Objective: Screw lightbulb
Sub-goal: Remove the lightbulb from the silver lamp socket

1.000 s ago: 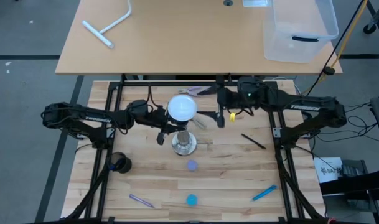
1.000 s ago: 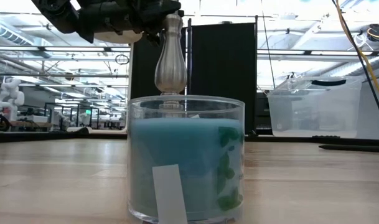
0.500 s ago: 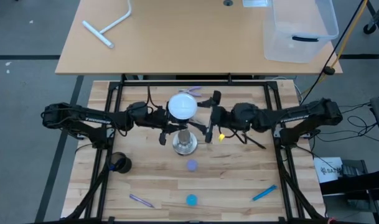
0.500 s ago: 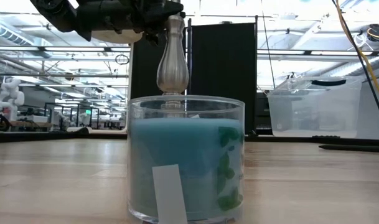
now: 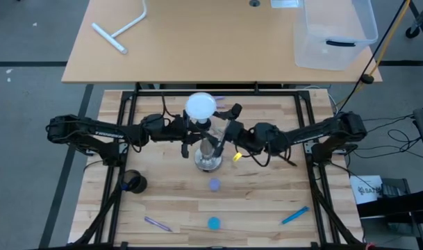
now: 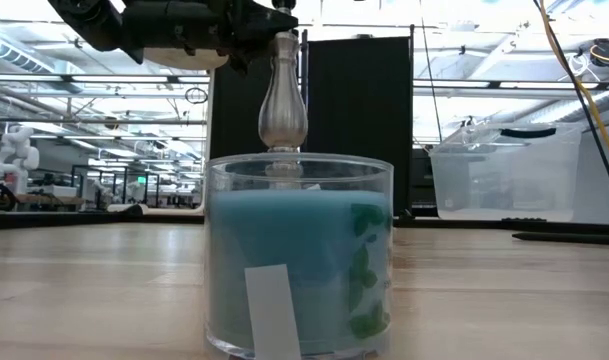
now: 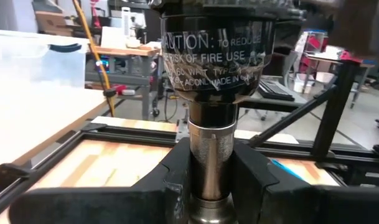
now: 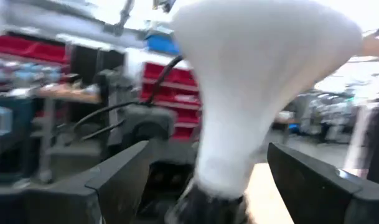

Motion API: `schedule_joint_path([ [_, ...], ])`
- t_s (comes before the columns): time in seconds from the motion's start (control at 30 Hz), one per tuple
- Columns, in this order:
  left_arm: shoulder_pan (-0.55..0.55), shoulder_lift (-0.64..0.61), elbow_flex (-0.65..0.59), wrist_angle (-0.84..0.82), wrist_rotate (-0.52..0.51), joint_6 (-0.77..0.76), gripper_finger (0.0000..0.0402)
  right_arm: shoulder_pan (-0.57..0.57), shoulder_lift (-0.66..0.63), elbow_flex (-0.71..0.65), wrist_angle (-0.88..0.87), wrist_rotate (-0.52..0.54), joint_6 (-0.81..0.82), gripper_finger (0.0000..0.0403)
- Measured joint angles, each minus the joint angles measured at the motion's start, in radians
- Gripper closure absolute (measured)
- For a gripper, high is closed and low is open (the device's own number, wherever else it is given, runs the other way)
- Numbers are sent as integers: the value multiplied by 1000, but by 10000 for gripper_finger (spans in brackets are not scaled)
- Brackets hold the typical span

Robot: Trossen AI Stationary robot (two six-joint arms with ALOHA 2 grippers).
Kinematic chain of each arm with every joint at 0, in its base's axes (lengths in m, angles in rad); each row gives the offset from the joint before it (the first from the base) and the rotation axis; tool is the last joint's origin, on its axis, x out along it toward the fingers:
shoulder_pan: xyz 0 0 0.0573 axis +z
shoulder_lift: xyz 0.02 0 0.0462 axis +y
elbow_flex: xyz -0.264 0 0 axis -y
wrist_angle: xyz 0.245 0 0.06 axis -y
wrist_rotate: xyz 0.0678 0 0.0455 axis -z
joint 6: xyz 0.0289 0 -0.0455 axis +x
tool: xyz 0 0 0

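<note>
The white lightbulb [image 5: 201, 105] sits with its neck in the black top [image 7: 217, 56] of a silvery socket stand, whose round base [image 5: 206, 162] rests on the table. My left gripper [image 5: 196, 139] comes level from the table's left and is shut on the stand's post. My right gripper [image 5: 226, 129] reaches in from the right and is open. Its two fingers [image 8: 121, 177] stand on either side of the lightbulb's tapering neck [image 8: 239, 143], apart from it. In the low view the post [image 6: 282, 105] and my left gripper [image 6: 209, 25] show. My left gripper pinches the silvery post [image 7: 211, 155] just under the black socket top, between its two fingers [image 7: 177, 183]. The fingers come level from the table's left and lie across the post. The stand stays up with its base on the table.
A blue candle jar [image 6: 299, 255] stands close before the low camera. A dark cup [image 5: 133, 182], a purple pen [image 5: 158, 223], a blue pen [image 5: 294, 215] and a black pen [image 5: 282, 158] lie about the table. A clear bin [image 5: 334, 31] stands on the far table.
My right gripper has moved a little toward the table's left, to the lightbulb, staying open. My left gripper has turned at the wrist, and the lightbulb has shifted toward the far edge while the stand's base stayed put.
</note>
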Motion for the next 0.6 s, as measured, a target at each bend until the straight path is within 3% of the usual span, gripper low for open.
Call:
schedule_joint_path([
  [0.17, 0, 0, 0, 2, -19, 0, 326, 0, 63, 50, 106, 46, -89, 87],
  [0.37, 0, 0, 0, 3, -54, -1, 326, -3, 127, 141, 113, 123, -159, 87],
  [0.6, -1, 0, -1, 3, -56, -1, 326, -18, 169, 186, 120, 121, -185, 92],
])
